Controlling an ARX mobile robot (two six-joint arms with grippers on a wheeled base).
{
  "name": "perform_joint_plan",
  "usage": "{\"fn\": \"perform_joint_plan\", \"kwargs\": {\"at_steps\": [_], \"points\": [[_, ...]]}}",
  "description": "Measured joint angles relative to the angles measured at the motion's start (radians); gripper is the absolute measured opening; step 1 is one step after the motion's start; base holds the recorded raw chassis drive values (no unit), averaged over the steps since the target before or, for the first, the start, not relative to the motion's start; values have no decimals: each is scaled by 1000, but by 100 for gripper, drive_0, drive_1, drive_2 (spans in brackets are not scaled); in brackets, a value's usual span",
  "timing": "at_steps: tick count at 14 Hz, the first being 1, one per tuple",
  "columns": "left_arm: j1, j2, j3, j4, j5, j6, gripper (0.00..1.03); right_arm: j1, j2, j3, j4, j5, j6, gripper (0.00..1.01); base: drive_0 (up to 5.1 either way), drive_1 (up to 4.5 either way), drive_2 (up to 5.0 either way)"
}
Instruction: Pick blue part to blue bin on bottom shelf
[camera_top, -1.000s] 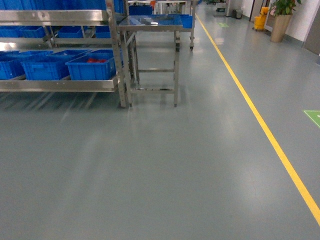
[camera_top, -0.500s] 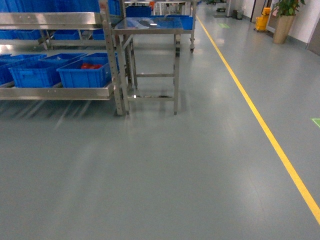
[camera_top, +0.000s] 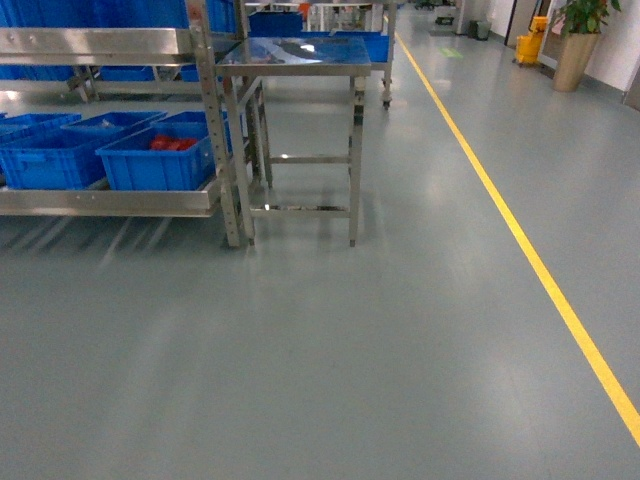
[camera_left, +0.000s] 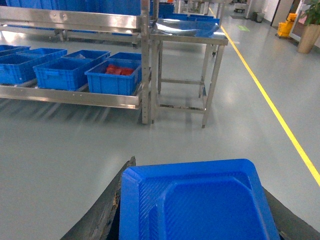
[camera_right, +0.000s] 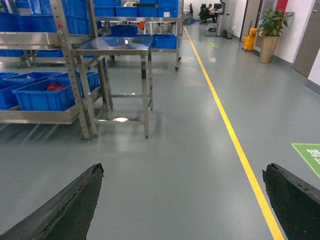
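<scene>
- My left gripper (camera_left: 195, 220) holds a flat blue moulded plastic part (camera_left: 195, 202) between its dark fingers (camera_left: 107, 212), which stand at the part's two sides, closed against it.
- My right gripper (camera_right: 182, 210) has nothing in it; its two black fingers (camera_right: 65, 205) are spread wide over bare grey floor (camera_right: 175, 165).
- The bottom shelf (camera_top: 110, 198), a low stainless-steel tier with a flat front rail, lies ahead to the left, well apart from both grippers.
- Blue plastic bins (camera_top: 60, 158) sit in a row on that shelf; the rightmost blue bin (camera_top: 160, 160) contains red items (camera_top: 172, 143).
- A square steel table (camera_top: 295, 55) stands just beside the rack's right upright.
- A yellow floor line (camera_top: 520, 240) runs along the right.
</scene>
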Motion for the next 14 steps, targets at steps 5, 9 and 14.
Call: {"fn": "perform_joint_plan", "kwargs": {"at_steps": [5, 9, 14], "points": [[0, 2, 0, -3, 2, 0, 44, 0, 0, 0, 5, 0, 0, 98, -1, 400, -403], [0, 2, 0, 2, 1, 0, 44, 0, 0, 0, 0, 0, 0, 98, 3, 404, -399], [0, 3, 0, -3, 3, 0, 44, 0, 0, 0, 6, 0, 0, 98, 0, 401, -402]]}}
